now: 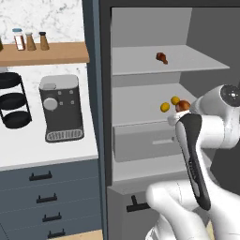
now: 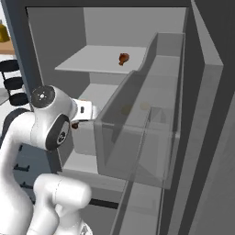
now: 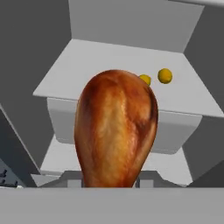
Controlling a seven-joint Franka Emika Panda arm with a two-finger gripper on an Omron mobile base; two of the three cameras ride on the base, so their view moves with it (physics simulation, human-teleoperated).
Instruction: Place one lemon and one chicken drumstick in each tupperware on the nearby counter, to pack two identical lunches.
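— So where does the robot stand?
— Its gripper (image 1: 182, 111) is clamped on a chicken drumstick (image 3: 114, 129), held in front of the open fridge's middle shelf (image 1: 140, 101), where two lemons (image 1: 169, 103) lie. Another drumstick (image 1: 161, 57) sits on the shelf above.
— And doing this step well?
— Probably it should draw the arm straight back, clear of the fridge walls, grip firm, then swing toward the counter (image 1: 28, 150).

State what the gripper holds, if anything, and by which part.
The gripper holds a drumstick by its thin bone end, the thick end pointing away.
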